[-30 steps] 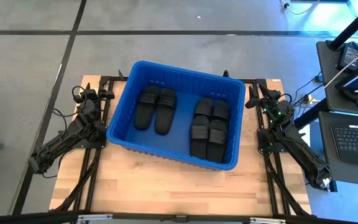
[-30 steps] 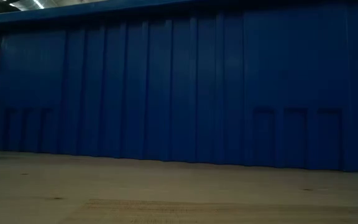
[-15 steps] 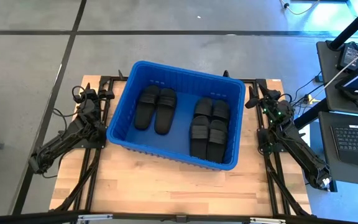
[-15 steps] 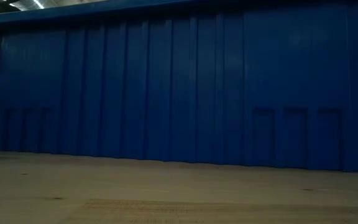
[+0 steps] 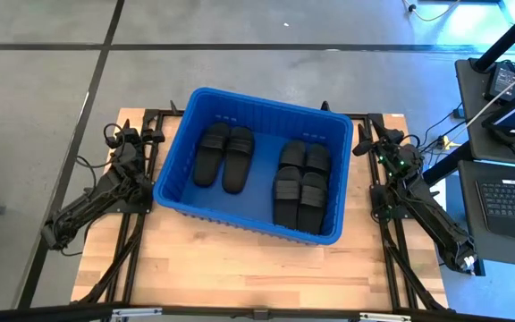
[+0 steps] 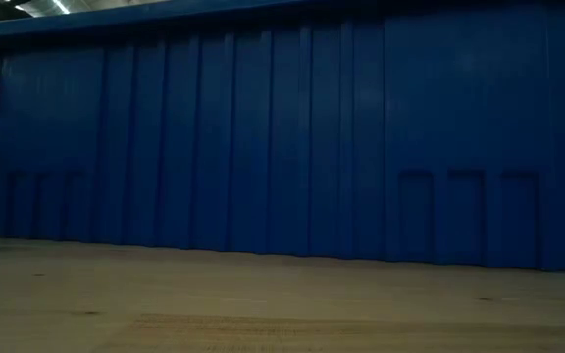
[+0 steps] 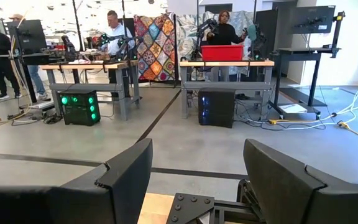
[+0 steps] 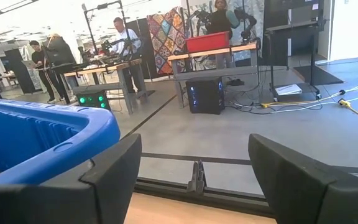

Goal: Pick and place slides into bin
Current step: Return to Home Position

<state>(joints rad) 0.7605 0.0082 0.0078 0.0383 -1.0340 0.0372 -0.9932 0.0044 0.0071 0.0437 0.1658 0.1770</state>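
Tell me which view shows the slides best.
The high view: it looks straight down into the bin, so all six slides show on its floor, two left, four right. The low view shows only the bin's outer wall, the right wrist view only its rim, the left wrist view neither.

Ribbed wall of the blue bin (image 6: pixel 282 137) filling the view, standing on wooden tabletop (image 6: pixel 263 304)

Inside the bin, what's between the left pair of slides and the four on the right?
Nothing: the high view shows only the bare floor of the bin between the left pair of slides and the four slides.
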